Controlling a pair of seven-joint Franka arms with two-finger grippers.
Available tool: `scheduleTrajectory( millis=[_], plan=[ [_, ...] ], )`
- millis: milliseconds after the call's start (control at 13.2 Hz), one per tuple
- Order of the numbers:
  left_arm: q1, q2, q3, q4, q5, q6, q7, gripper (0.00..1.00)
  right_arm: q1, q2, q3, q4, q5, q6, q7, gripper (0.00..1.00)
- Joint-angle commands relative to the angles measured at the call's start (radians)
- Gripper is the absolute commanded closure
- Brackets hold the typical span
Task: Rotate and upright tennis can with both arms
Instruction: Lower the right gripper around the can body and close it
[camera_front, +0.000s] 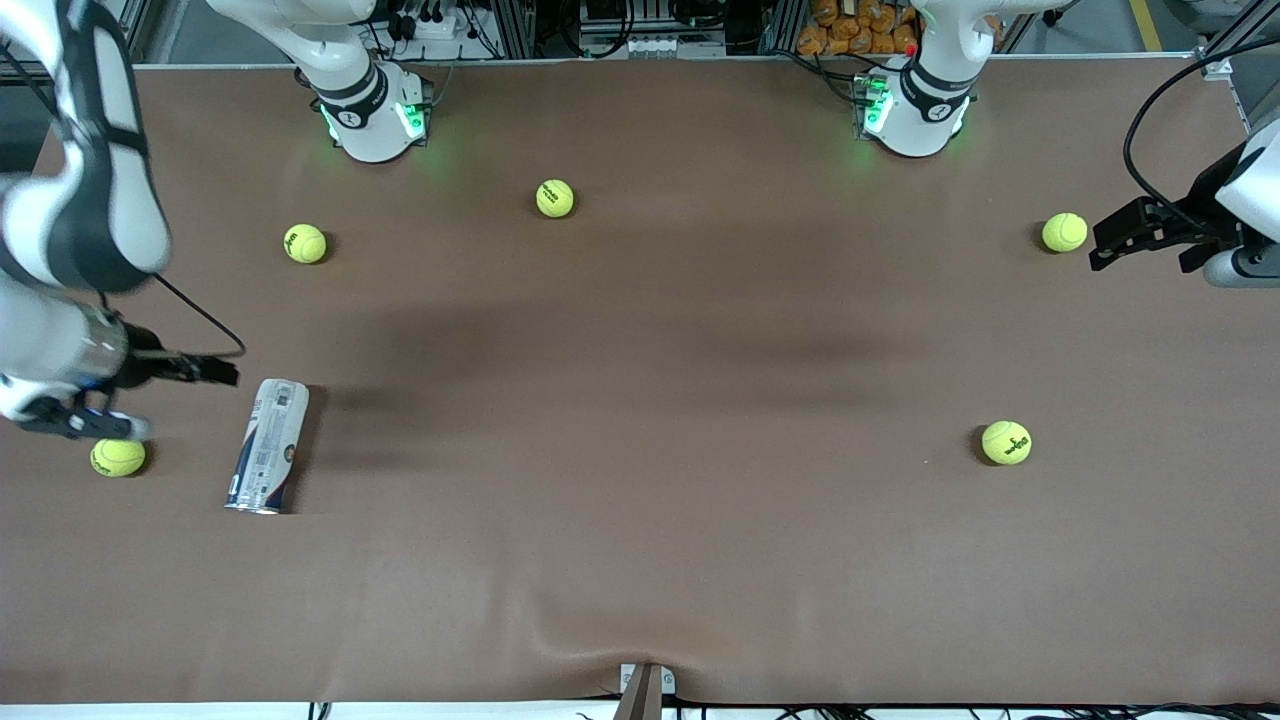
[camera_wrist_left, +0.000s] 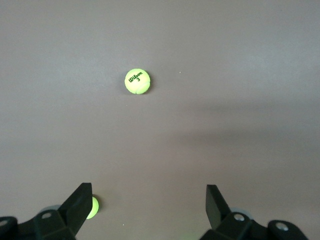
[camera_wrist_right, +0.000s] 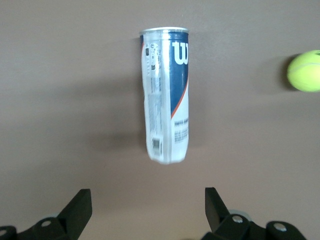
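The tennis can (camera_front: 268, 445) lies on its side on the brown table, its silvery rim at the end nearer the front camera. In the right wrist view the tennis can (camera_wrist_right: 166, 95) shows its navy "W" label, apart from the fingertips. My right gripper (camera_front: 175, 398) hangs open beside the can, toward the right arm's end of the table, with nothing between its fingers (camera_wrist_right: 80, 205). My left gripper (camera_front: 1140, 250) stands open and empty at the left arm's end of the table, beside a tennis ball (camera_front: 1064, 232).
More tennis balls lie about: one (camera_front: 118, 457) under my right gripper's hand, two (camera_front: 305, 243) (camera_front: 555, 198) near the bases, one (camera_front: 1006, 442) toward the left arm's end. The left wrist view shows one ball (camera_wrist_left: 137, 81), and another (camera_wrist_left: 93, 207) beside a finger.
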Motion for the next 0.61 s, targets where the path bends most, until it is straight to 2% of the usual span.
scheduleTrajectory(
  millis=[0,228,379,531],
  plan=[
    [0.002,0.009,-0.005,0.016,0.006,-0.006,0.004,0.0,-0.06,0.145,0.011,0.009,0.001,0.118,-0.099,0.0],
    [0.01,0.011,-0.006,0.015,0.006,-0.006,0.009,0.0,-0.063,0.225,0.012,0.009,0.039,0.188,-0.139,0.0],
    [0.013,0.011,-0.006,0.016,0.005,-0.006,0.01,0.0,-0.063,0.277,0.014,0.009,0.039,0.251,-0.143,0.0],
    [0.005,0.015,-0.006,0.015,0.005,-0.006,0.007,0.0,-0.066,0.299,0.014,0.01,0.041,0.258,-0.173,0.0]
  ],
)
